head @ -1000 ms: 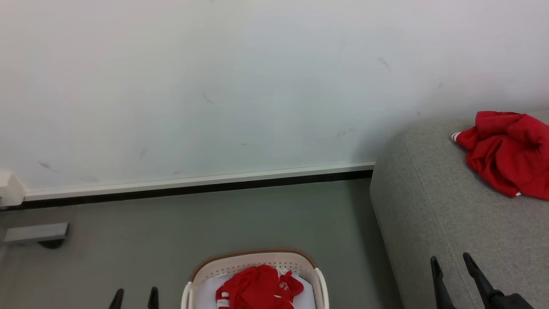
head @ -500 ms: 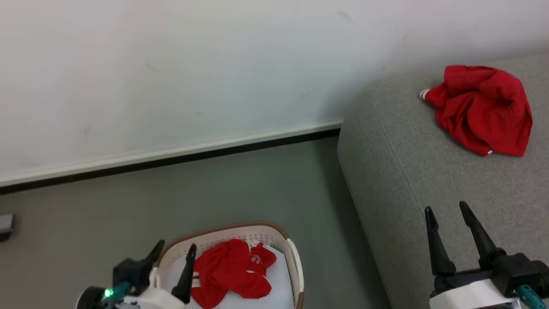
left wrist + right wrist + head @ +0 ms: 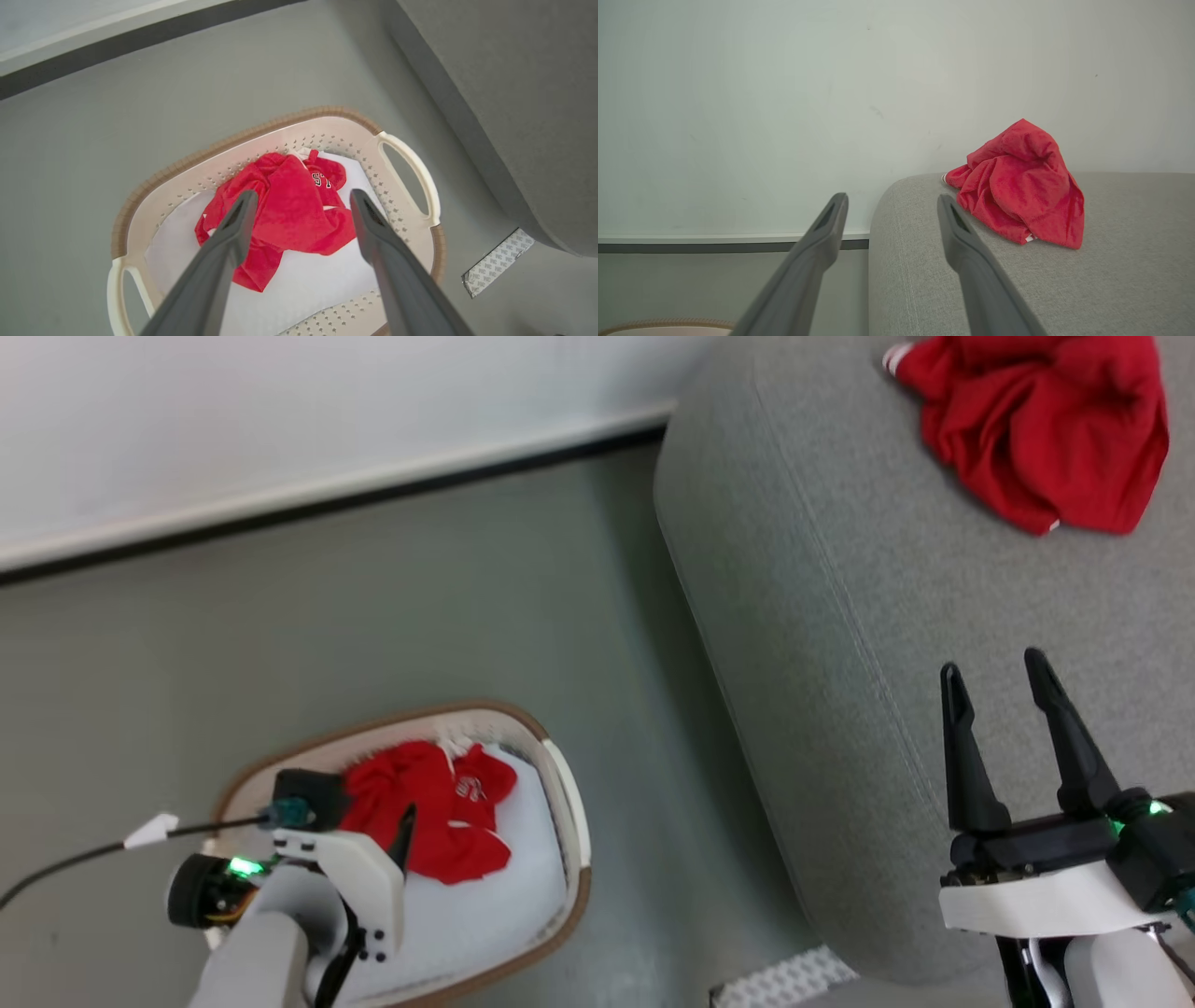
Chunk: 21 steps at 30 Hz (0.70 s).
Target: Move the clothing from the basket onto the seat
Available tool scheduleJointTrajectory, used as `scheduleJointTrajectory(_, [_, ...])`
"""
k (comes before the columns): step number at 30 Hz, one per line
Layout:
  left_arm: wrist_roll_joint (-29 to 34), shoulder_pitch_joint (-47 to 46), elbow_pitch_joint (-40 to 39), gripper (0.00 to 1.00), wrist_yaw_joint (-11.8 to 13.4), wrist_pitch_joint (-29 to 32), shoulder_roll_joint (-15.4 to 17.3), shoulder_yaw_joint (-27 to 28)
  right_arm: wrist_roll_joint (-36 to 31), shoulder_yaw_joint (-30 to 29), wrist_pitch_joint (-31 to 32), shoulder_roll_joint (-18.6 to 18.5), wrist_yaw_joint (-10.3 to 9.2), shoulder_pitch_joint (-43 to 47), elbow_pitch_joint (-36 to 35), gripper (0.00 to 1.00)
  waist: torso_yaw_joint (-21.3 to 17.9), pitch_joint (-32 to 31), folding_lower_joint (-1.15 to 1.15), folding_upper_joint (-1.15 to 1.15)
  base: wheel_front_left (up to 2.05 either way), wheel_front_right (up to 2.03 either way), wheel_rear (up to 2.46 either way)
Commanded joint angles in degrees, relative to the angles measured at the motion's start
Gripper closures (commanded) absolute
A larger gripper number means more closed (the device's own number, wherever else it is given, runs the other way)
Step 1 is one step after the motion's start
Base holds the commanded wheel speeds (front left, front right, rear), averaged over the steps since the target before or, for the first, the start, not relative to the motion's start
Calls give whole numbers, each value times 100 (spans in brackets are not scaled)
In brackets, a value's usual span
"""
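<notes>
left fingers hang spread wide over the basket, empty, straddling the red garment crumpled on its white liner. another red piece already lies on the seat, right fingers spread above that seat, holding nothing. reads as the reach for the next pick: drop straight down, pinch the top fold, stay off the liner. head view: left arm hides one finger and part of the basket, the seat piece is cut at the top edge; anything under the heap, can't tell.
</notes>
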Motion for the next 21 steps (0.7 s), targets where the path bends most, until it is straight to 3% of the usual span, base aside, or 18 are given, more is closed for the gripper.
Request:
scheduleJointTrajectory(1, [34,-234,250,0,63,57,107,21,79,17,5,1,-15,-138,-102,0,-261,556,-2,0,0,0,0])
scheduleJointTrajectory(11, [-30,-1087,1544,0,179,37,196,29,129,111,5,-1,-15,-373,-469,0,-343,1322,-2,0,0,0,0])
scheduleJointTrajectory(21, [-53,-1614,2201,0,187,-172,423,13,127,155,5,-1,-15,-434,-565,0,-332,1623,-2,0,0,0,0])
